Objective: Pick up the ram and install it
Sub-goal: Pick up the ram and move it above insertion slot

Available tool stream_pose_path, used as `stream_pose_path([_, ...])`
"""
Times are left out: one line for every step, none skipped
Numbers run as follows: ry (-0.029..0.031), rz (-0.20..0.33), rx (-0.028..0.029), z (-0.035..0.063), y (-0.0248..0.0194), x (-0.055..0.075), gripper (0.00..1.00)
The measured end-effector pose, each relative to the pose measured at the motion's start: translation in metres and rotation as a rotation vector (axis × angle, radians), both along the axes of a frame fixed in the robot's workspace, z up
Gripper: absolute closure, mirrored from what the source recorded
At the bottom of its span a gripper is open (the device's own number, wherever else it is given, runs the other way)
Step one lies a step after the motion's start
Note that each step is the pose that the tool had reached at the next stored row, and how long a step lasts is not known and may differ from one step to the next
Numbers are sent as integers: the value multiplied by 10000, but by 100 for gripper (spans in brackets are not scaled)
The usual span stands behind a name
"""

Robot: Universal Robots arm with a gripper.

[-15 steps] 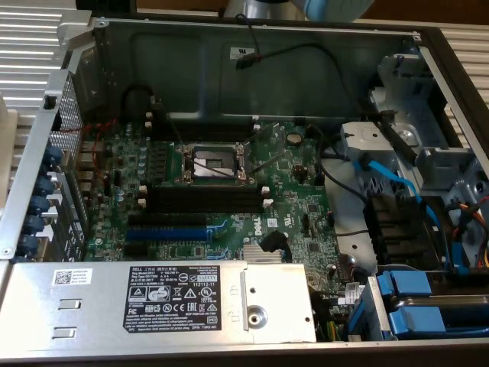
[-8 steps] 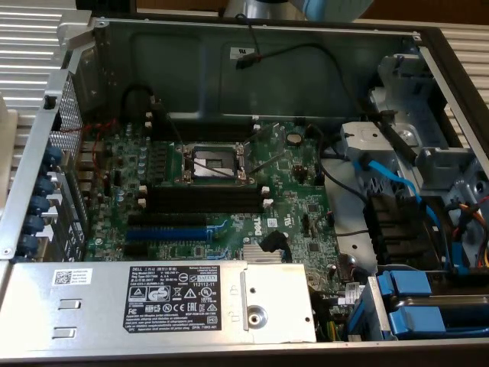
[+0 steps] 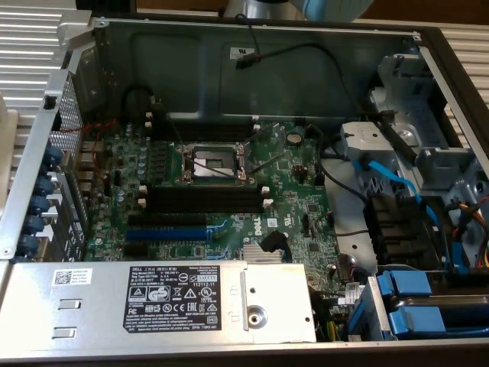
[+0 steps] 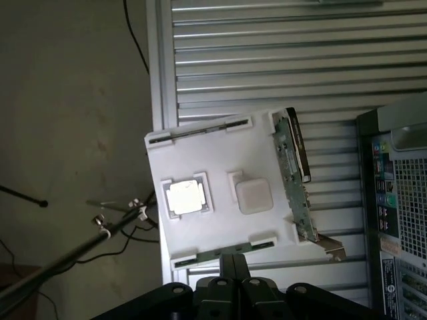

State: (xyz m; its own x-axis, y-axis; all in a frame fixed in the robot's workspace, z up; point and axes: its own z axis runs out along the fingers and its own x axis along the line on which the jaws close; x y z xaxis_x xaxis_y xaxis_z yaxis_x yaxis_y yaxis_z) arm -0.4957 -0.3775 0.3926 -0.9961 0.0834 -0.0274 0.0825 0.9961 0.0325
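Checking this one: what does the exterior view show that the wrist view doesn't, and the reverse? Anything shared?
Exterior view's own: the green motherboard with long black slots with white end clips and a blue slot. Wrist view's own: the black gripper, shut, near a white plastic tray holding a square silver chip and a green circuit board on edge. Shared: the grey metal computer case.

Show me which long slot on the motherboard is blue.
The blue slot, between the black white-clipped slots and the labelled silver box; every other long slot is black.
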Motion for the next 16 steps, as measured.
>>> stream_pose_path([0, 0, 0, 0, 0, 0, 89])
stream_pose_path([0, 0, 0, 0, 0, 0, 89])
stream_pose_path([0, 0, 0, 0, 0, 0, 89])
stream_pose_path([0, 0, 0, 0, 0, 0, 89])
stream_pose_path([0, 0, 0, 0, 0, 0, 89])
stream_pose_path([0, 0, 0, 0, 0, 0, 89])
stream_pose_path([0, 0, 0, 0, 0, 0, 89])
stream_pose_path([0, 0, 0, 0, 0, 0, 88])
stream_pose_path([0, 0, 0, 0, 0, 0, 82])
stream_pose_path([0, 0, 0, 0, 0, 0, 82])
stream_pose_path([0, -1, 0, 0, 0, 0, 82])
stream_pose_path([0, 0, 0, 0, 0, 0, 82])
stream_pose_path([0, 0, 0, 0, 0, 0, 80])
stream_pose_path([0, 0, 0, 0, 0, 0, 73])
stream_pose_path([0, 0, 0, 0, 0, 0, 73])
stream_pose_path([0, 0, 0, 0, 0, 0, 73])
